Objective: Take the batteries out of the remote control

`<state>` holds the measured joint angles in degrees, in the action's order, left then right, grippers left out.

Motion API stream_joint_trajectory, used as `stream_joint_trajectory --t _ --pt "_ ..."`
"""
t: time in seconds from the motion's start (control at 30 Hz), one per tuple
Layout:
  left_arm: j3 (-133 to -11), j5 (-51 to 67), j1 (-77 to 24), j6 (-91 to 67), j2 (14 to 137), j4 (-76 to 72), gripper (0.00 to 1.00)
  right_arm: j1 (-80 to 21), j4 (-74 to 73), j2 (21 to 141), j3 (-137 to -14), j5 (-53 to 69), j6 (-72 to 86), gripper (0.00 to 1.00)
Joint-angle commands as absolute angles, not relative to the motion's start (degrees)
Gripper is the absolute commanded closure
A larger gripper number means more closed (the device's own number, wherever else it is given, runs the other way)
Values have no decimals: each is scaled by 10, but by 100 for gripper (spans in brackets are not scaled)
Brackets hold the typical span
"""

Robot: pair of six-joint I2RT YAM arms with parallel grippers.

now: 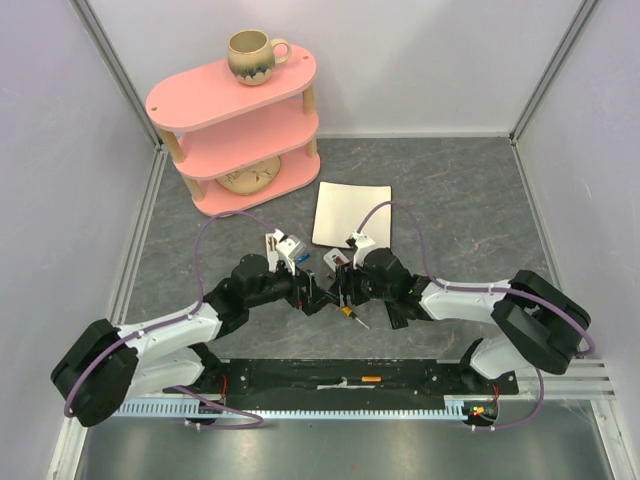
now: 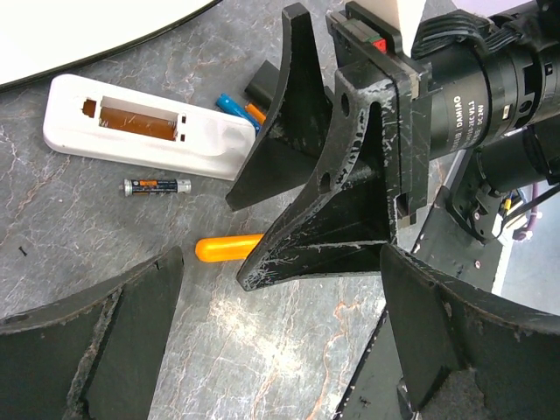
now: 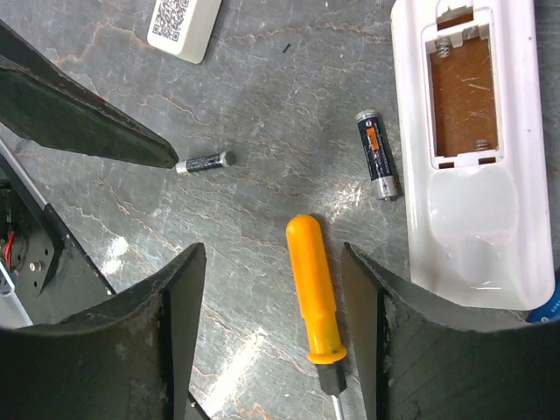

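Two dark batteries point(image 3: 378, 166) lie out on the grey tabletop point(image 3: 262, 96). One is just beside the long edge of the remote point(image 3: 516, 175), level with its compartment. The other point(image 3: 203, 163) lies well apart from the first. Its end meets the tip of a left finger point(image 3: 96, 131) in the right wrist view, and I cannot tell whether they touch. The white remote lies back up, its compartment open and bare down to the brown floor and springs. At the remote's end, blue and orange cells point(image 2: 236, 107) show partly behind a right finger.

The right gripper point(image 3: 273, 262) hangs over the tabletop with its jaws apart and grips nothing. The orange screwdriver point(image 3: 313, 289) lies flat on the tabletop in the gap between them, nearer the right-hand finger, and contact cannot be judged. The left gripper point(image 2: 282, 262) faces it with jaws spread wide and also holds nothing.

In the overhead view both grippers meet near the middle of the tabletop, somewhat toward its near edge. A white sheet point(image 1: 350, 213) lies just beyond them. A small white piece point(image 3: 182, 26) with a square code lies apart from the batteries.
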<state>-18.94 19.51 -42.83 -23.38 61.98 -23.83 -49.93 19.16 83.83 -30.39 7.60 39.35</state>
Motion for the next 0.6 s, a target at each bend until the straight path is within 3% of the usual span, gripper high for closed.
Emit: stream_joint_trajectory --t 0.0,0.2,0.4,0.57 --pt "-196 183 -425 -213 605 -241 1 -502 200 803 -304 50 382 29" --pt "-194 159 -414 -233 607 -224 1 -502 150 756 -302 -15 360 17" --pt "-211 41 -401 -258 588 -136 1 -501 63 680 -301 -152 348 3" --pt "-210 -62 -401 -251 525 -75 1 -500 1 594 -294 -289 343 2"
